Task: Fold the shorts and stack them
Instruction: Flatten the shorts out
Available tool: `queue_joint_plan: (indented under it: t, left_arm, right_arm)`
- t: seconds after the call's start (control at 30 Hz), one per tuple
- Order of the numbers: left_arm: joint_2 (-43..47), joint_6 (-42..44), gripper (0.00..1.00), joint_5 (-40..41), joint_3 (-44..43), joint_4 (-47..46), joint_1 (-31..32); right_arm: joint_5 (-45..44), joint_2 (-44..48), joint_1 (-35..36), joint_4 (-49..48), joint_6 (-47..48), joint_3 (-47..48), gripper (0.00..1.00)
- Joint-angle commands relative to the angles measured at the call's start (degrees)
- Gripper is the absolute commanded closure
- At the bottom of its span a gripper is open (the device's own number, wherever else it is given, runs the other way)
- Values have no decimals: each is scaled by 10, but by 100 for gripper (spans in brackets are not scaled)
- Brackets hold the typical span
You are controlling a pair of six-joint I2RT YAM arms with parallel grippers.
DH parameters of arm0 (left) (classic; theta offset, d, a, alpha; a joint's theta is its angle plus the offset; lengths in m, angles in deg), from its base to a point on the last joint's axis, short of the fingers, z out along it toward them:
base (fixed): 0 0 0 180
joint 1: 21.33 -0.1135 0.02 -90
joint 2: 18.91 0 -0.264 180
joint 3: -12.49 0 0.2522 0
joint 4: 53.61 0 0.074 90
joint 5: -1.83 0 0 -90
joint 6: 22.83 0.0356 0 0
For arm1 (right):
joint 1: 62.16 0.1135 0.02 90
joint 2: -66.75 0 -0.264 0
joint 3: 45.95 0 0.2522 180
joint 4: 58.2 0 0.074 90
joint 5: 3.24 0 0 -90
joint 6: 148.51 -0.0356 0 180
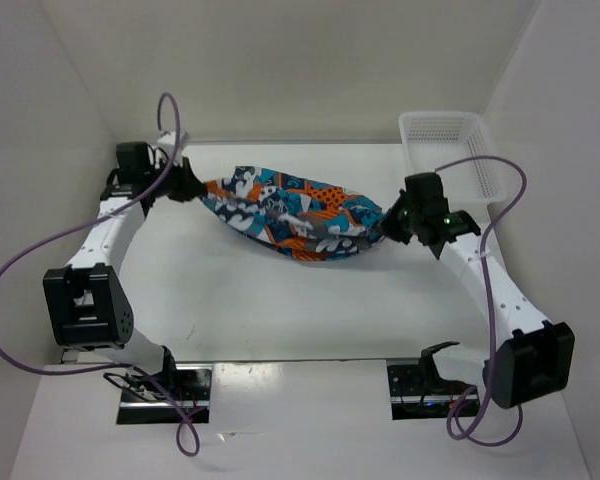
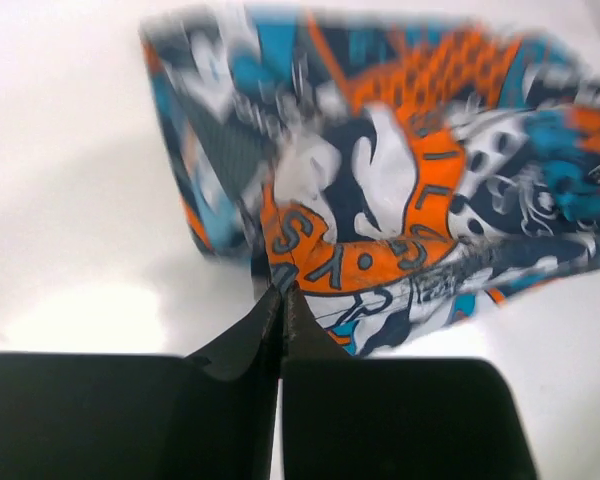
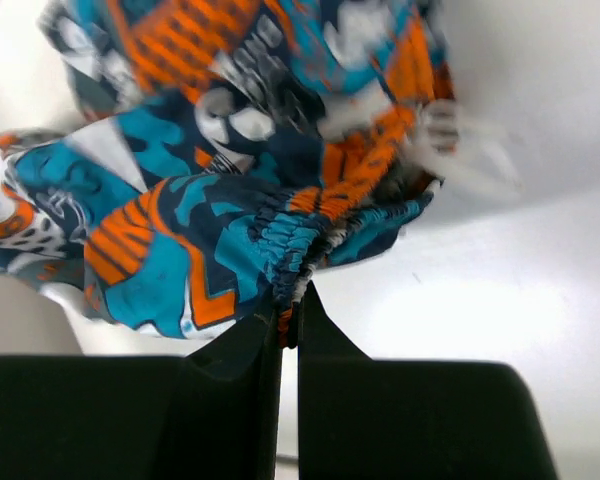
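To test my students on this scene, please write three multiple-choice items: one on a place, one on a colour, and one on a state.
1. Where does the white mesh basket stand?
A) at the far right of the table
B) between the arm bases
C) at the far left

2. What colour are the loose looping cables?
A) green
B) purple
C) yellow

3. How are the printed shorts now?
A) folded flat
B) lying in the basket
C) pinched at both ends by the left hand and the right hand

Answers:
1 A, because the top view shows it at the far right edge.
2 B, because purple loops show on both sides.
3 C, because each wrist view shows closed fingers on the cloth.
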Motion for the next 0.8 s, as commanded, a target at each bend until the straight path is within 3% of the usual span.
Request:
queue_joint_plan:
  t: [0.0,0.13,0.17,0.2,0.23,0.27,0.3,0.33,0.37,0.43,0.47,0.53,0.57,0.63,0.67,0.7,0.77]
  left_arm:
    - [3,3,100,-58,-104,0,-32]
    - [-60,3,100,-95,-280,1,-64]
    - [-88,3,100,-100,-323,1,-71]
    - [-102,3,100,-106,-418,8,-83]
    - [-111,3,100,-112,-459,8,-89]
    - [-112,3,100,-112,-481,-15,-98]
    - [-112,3,100,-112,-499,-27,-114]
    - [-112,3,100,-112,-507,-38,-121]
    - [-106,3,100,-120,-515,-45,-127]
    - [-88,3,100,-121,-523,-45,-144]
    - [-77,3,100,-121,-516,-45,-149]
    - [-45,3,100,-126,-492,-45,-155]
    - [-33,3,100,-126,-454,-57,-155]
    - [3,3,100,-140,-407,-71,-155]
    - [19,3,100,-140,-379,-76,-155]
    - [35,3,100,-145,-320,-82,-155]
    - [75,3,100,-151,-272,-73,-155]
  right_arm:
    - [3,-55,-23,-15,58,128,100]
    - [67,-174,-64,10,108,339,100]
    - [77,-236,-71,25,114,466,100]
    - [78,-268,-71,66,122,540,100]
    - [90,-301,-76,91,122,620,100]
    - [90,-373,-76,117,127,793,100]
    - [99,-413,-76,149,127,892,100]
    - [117,-464,-76,228,127,1143,99]
    - [148,-522,-76,264,103,1229,100]
    - [203,-461,-88,168,81,1026,100]
    - [154,-447,-75,177,90,1010,100]
    - [64,-457,-13,232,132,1044,100]
    - [13,-476,1,314,138,1078,100]
    - [-17,-555,32,392,169,1203,100]
    - [-17,-530,48,384,164,1151,100]
    - [-98,-489,66,377,143,1109,100]
    - [-172,-472,100,384,143,1071,100]
